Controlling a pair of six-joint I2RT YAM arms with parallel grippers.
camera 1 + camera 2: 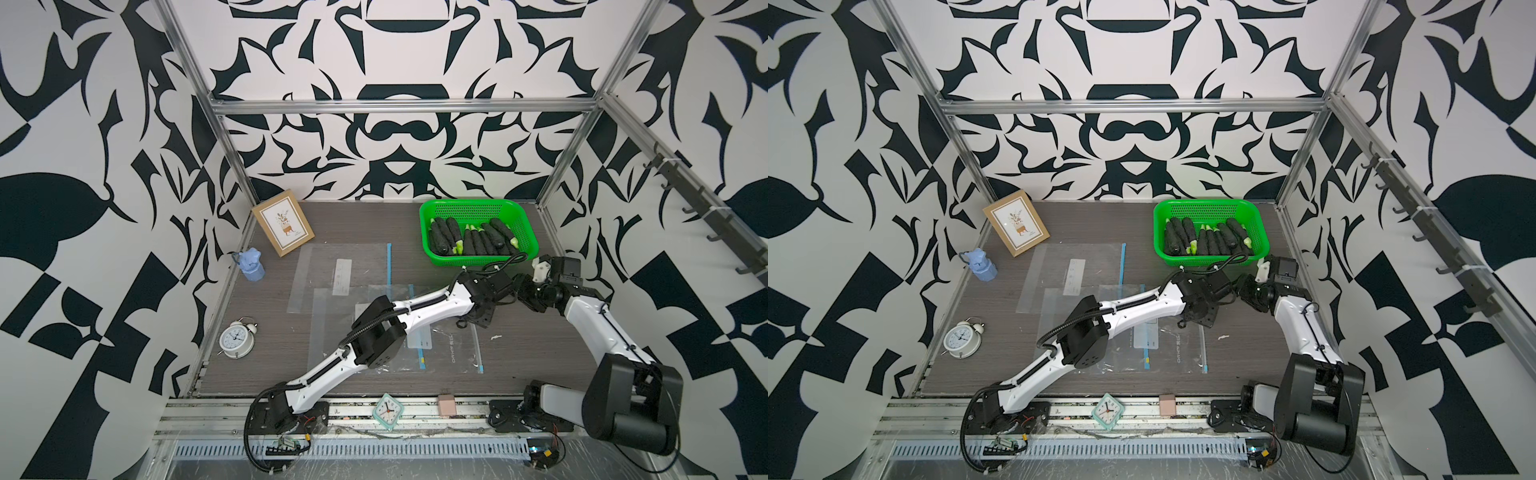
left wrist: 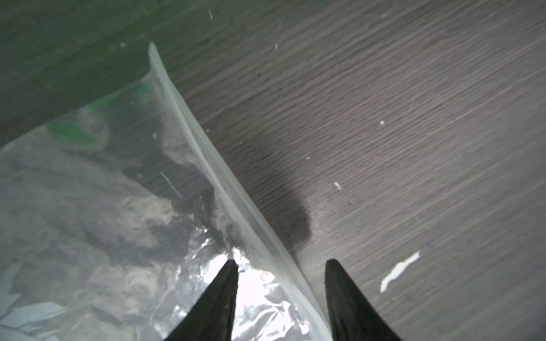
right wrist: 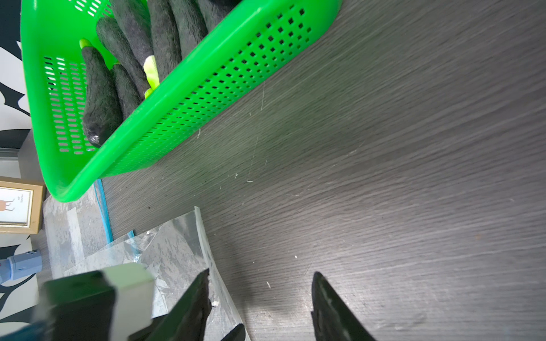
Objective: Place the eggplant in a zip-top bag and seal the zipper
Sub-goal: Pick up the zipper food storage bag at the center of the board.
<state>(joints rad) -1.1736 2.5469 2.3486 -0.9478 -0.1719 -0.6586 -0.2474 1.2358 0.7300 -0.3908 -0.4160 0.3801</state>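
Observation:
Several dark eggplants (image 1: 469, 239) (image 3: 103, 97) lie in a green basket (image 1: 478, 261) (image 3: 206, 88) at the back right. A clear zip-top bag (image 1: 453, 345) (image 2: 118, 206) lies flat on the table, one corner lifted. In the left wrist view my left gripper (image 2: 282, 265) (image 1: 478, 318) stands open astride the bag's whitish zipper edge (image 2: 206, 165): one finger over the film, the other over bare table. My right gripper (image 3: 261, 276) (image 1: 524, 291) is open just in front of the basket, holding nothing, with one finger (image 3: 204, 277) beside the bag's edge (image 3: 204, 242).
More clear bags (image 1: 345, 270) with blue zippers overlap at mid-table. A picture frame (image 1: 282, 222), a blue bottle (image 1: 251, 264) and a white alarm clock (image 1: 236, 337) stand on the left. A teal clock (image 1: 387, 410) and a pink block (image 1: 446, 405) sit on the front rail.

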